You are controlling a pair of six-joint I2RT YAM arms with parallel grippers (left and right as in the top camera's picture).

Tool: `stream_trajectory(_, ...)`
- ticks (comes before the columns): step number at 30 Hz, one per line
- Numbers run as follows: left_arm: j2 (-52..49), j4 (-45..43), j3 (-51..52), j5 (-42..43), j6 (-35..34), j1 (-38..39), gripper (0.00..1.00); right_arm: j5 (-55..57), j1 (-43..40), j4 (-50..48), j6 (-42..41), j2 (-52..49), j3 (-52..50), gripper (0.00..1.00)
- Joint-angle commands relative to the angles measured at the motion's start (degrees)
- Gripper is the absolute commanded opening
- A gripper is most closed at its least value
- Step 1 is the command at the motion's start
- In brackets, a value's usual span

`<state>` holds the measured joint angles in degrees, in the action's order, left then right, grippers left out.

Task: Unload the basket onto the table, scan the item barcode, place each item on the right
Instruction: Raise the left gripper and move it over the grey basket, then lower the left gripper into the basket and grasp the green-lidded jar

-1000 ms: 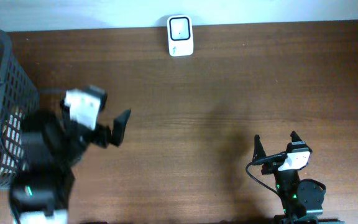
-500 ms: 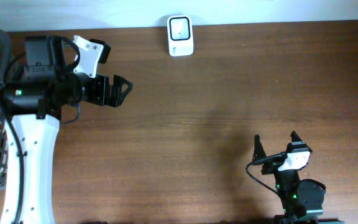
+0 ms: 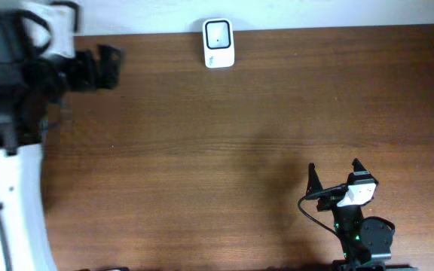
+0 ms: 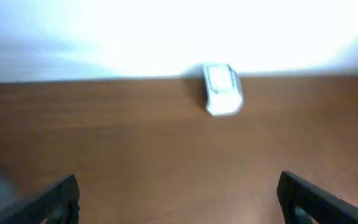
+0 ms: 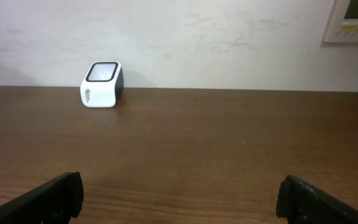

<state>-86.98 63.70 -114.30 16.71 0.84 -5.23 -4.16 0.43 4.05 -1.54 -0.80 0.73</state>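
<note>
The white barcode scanner with its dark window stands at the table's back edge; it also shows in the left wrist view and the right wrist view. The item is out of view. My left gripper is open and empty, raised over the back left of the table and pointing right, left of the scanner; between its fingers only bare wood shows. My right gripper rests open and empty at the front right, facing the back wall.
The wooden table ends at a white wall behind the scanner. My left arm's white link covers the table's left edge. A wall panel hangs at the upper right in the right wrist view.
My left arm has swung from the front left up to the back left corner, now covering the wire basket seen earlier. Its gripper stayed open. The right arm has not moved.
</note>
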Motion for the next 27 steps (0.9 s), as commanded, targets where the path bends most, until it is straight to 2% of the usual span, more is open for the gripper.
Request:
stream_trajectory(1, -0.83, 0.26, -5.70, -9.57, -10.93, -7.32, 0.99, 0.28, 0.33, 0.09, -0.24, 0.39, -0.42, 0.98)
stream_trajectory(4, -0.90, 0.20, -5.97, -9.73, -15.78, -14.38, 0.99, 0.28, 0.33, 0.09, -0.24, 0.39, -0.42, 0.98)
stream_trajectory(7, -1.97, 0.42, -5.97, -10.47, -17.14, -22.12, 0.99, 0.28, 0.33, 0.09, -0.24, 0.39, -0.42, 0.98)
stream_trajectory(12, -5.25, 4.50, -5.90, -19.58, -19.69, -29.70, 0.99, 0.28, 0.33, 0.09, -0.24, 0.39, -0.42, 0.98)
stream_trajectory(13, -6.12, 5.09, -5.86, -20.55, -19.67, -30.67, 1.00, 0.28, 0.33, 0.09, -0.24, 0.39, -0.42, 0.98)
stream_trajectory(18, -12.11, 6.08, -5.84, -21.59, -19.19, -33.94, 0.90, 0.28, 0.33, 0.09, -0.24, 0.39, -0.42, 0.98)
stream_trajectory(27, -21.73, 9.01, -4.76, -23.91, -18.56, -39.17, 0.92, 0.28, 0.33, 0.09, -0.24, 0.39, -0.42, 0.98)
